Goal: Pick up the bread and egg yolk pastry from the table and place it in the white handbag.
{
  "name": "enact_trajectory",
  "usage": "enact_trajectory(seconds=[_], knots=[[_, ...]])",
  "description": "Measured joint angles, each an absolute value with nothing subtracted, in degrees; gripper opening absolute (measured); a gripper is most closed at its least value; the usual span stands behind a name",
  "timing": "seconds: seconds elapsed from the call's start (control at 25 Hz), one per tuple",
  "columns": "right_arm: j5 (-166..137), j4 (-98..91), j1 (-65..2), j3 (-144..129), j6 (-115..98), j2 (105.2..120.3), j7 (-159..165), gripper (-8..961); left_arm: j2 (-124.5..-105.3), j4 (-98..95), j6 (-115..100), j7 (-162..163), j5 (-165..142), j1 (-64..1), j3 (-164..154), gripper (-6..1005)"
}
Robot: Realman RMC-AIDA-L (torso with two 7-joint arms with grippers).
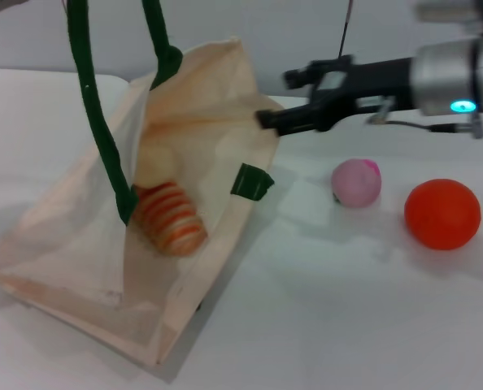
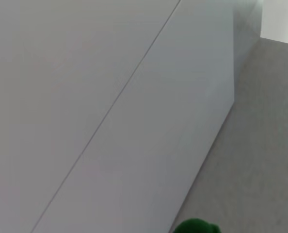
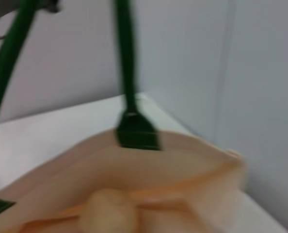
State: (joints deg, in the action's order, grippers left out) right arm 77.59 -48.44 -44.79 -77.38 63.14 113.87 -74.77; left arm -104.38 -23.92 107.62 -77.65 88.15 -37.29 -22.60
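The right gripper [image 1: 266,119] reaches in from the right and hovers at the open rim of the white handbag [image 1: 79,244], its dark fingertips spread apart with nothing between them, while the left gripper is out of sight above, where the green handles [image 1: 95,122] are drawn upward. Inside the handbag the bread [image 1: 170,216] lies in the opening, and the egg yolk pastry [image 3: 107,211] sits deeper in, against the cream cloth. Outward lie a pink ball [image 1: 356,182] and an orange ball [image 1: 441,213] on the white table [image 1: 347,309], plain pale wall behind; no writing is legible anywhere.
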Motion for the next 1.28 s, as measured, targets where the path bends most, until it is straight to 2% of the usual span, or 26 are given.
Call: enact_trajectory(seconds=[0.16,0.36,0.68,0.76,1.04,1.16,1.2,1.28], knots=[[76.1,-52.0,-39.7,-67.1,67.7,114.33,-76.0,895,-104.35,-23.9,106.6,-78.6,87.8,-37.1,-22.5,120],[76.7,-52.8,-36.7,-54.1,74.9,115.79,-81.9,896,-104.93,-23.8,102.7,-80.4,87.5,-36.2,-22.9,138],[89.8,-44.5,-34.3,-44.0,84.2,115.98,-98.4,895,-106.84,-23.8,91.7,-82.3,86.4,-34.3,-22.5,174],[92.8,-40.7,-34.3,-41.4,86.1,115.98,-103.8,895,-107.88,-23.7,87.1,-83.0,86.4,-33.1,-22.3,372],[95.2,-31.2,-34.6,-33.8,88.6,116.01,-114.7,895,-111.03,-23.9,67.1,-84.9,85.9,-30.2,-22.4,662],[95.2,-30.3,-34.7,-32.9,88.2,116.03,-116.5,894,-111.69,-23.8,64.8,-88.6,87.4,-29.7,-21.8,798],[95.2,-29.9,-34.7,-32.4,87.9,116.05,-117.4,894,-113.37,-23.8,64.4,-96.0,89.9,-29.5,-19.8,844],[95.3,-27.6,-34.8,-29.6,87.1,116.05,-121.1,894,-114.76,-23.7,64.5,-102.2,91.7,-29.5,-18.1,858]])
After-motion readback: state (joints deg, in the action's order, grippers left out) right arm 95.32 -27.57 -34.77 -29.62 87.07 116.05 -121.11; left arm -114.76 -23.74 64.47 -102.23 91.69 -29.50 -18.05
